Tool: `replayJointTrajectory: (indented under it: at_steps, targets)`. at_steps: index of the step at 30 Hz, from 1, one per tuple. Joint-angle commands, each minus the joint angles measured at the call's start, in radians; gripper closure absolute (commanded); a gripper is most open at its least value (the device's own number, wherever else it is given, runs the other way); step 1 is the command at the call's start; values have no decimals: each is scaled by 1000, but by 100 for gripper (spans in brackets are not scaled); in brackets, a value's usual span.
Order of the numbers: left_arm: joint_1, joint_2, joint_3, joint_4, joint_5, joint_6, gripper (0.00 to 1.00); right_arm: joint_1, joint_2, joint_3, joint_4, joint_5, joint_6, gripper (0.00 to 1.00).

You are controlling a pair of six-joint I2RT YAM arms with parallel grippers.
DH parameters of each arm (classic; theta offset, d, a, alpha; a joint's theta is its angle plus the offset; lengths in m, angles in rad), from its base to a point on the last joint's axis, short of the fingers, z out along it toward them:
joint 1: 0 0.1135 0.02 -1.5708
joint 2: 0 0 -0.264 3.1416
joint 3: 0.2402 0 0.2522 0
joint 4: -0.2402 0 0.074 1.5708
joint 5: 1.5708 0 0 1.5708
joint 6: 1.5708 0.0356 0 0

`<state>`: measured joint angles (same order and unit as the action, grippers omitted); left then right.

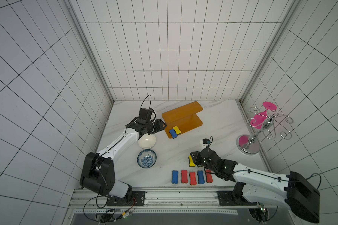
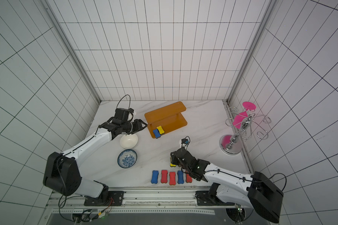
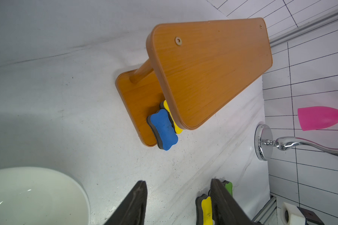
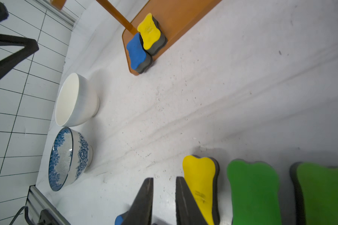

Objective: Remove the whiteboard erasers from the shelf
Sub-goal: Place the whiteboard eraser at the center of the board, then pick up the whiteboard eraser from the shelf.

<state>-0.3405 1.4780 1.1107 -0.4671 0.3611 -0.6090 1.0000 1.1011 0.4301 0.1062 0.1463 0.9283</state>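
**Two on shelf (image 1: 180, 114), eight on table (image 1: 222, 124)**

Centre of a top view: blue eraser (image 1: 172, 133) and yellow eraser (image 1: 176, 130) touching on shelf's lower board, left end; just left of it, left gripper (image 3: 178, 181) spread, empty; lower centre, row of five erasers (image 1: 192, 178); above the row, right gripper (image 4: 164, 178) slightly parted, empty, beside second yellow eraser (image 4: 201, 185) and two green erasers (image 4: 252, 191).

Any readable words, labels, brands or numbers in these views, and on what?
No legible text anywhere.
Faint mark on the tabletop yellow eraser: too blurred to read.
Faint mark on the shelved yellow eraser: too blurred to read.
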Motion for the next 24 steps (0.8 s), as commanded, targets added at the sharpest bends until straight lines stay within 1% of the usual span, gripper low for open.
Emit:
replayJointTrajectory:
  at_steps: [1,5,9,12,14,17,24]
  targets:
    - [2,41,59,38,-30,-5,41,-133,82,53,168,-210,-122,76]
    - [8,120,121,31,-35,-1,39,-256,243,124,326,-338,-163,76]
    - [11,191,178,31,-33,-1,39,-372,461,207,528,-496,-139,76]
    - [11,231,209,36,-32,-10,41,-428,615,286,629,-590,-113,73]
    - [11,248,215,42,-32,-14,41,-455,698,332,680,-636,-92,71]
    - [12,259,214,43,-34,-14,42,-478,793,386,722,-675,-75,69]
    - [14,277,212,40,-33,-7,42,-476,922,471,746,-719,-75,67]
